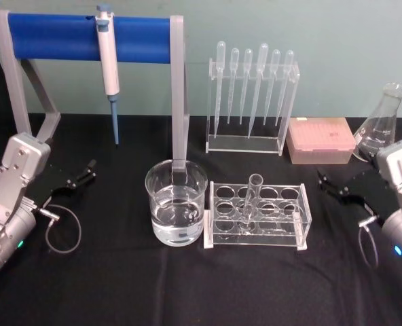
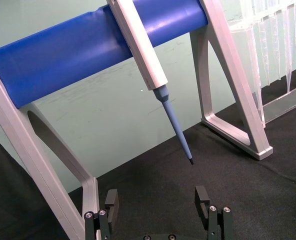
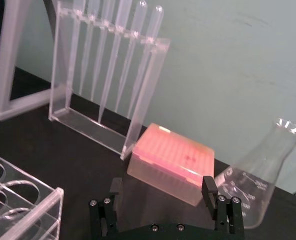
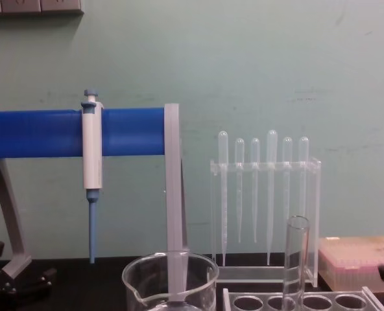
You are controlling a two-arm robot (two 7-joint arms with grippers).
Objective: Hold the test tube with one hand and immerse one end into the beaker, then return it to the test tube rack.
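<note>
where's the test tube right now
In the head view the test tube stands in the left half of the clear rack, mid-scene. The beaker sits just to the rack's left.

Test tube (image 1: 250,202) upright in rack (image 1: 298,217), beaker (image 1: 161,197) just left of rack, pipette stand (image 1: 245,145) behind them

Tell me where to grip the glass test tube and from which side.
Grip the long clear glass test tube on its upper part, below the rim, where it stands above the clear holed rack. Probably come from the right: the wide glass beaker crowds the left.
</note>
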